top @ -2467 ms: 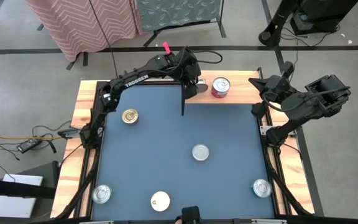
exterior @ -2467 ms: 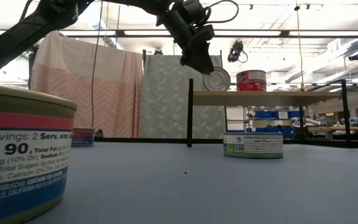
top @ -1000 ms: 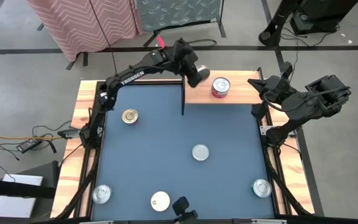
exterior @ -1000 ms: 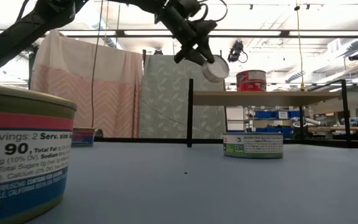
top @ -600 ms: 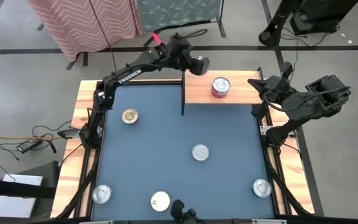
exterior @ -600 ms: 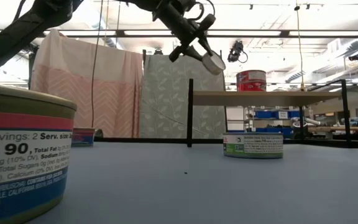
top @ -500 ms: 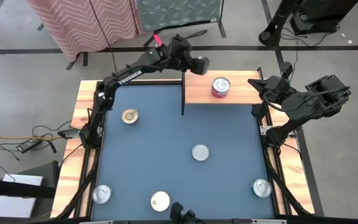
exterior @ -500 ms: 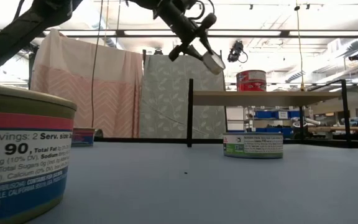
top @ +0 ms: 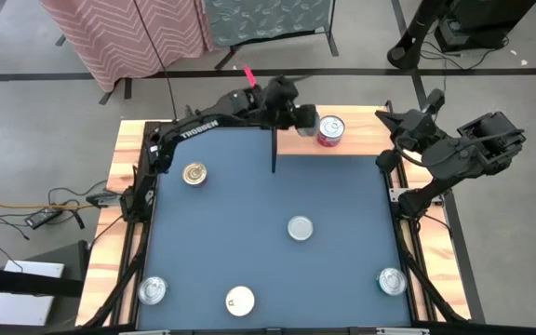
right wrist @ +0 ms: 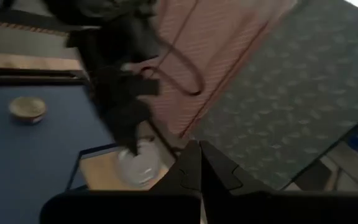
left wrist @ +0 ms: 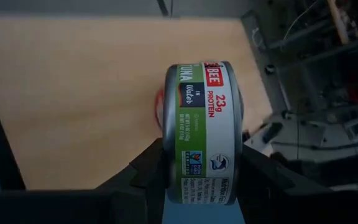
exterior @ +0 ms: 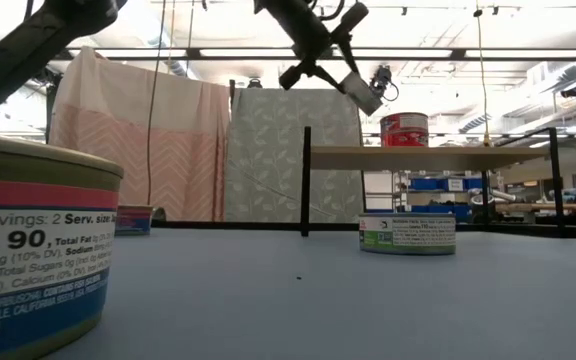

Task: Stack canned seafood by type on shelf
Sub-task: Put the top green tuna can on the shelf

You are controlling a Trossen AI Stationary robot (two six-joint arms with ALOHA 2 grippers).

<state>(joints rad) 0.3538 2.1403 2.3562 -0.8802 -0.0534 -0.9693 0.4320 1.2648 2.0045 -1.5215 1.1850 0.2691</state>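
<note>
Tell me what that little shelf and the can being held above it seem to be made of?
The shelf looks like pale, matte wood on thin dark uprights, probably metal. The can, gripped in the left gripper, seems to be shiny metal at its rim, wrapped in a glossy green printed label.

The left claw (top: 303,118) holds a small silver tin (top: 307,119) above the light-wood shelf (top: 361,141), just beside the red-labelled round tin (top: 330,130) standing on it.

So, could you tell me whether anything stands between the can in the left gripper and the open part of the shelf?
Nothing visible does. The left gripper holds the green-labelled can tilted in the air above the shelf. Bare plank lies beneath it. The only thing on the shelf is the red-labelled can, beside that spot. The right gripper waits off the shelf's far end.
</note>
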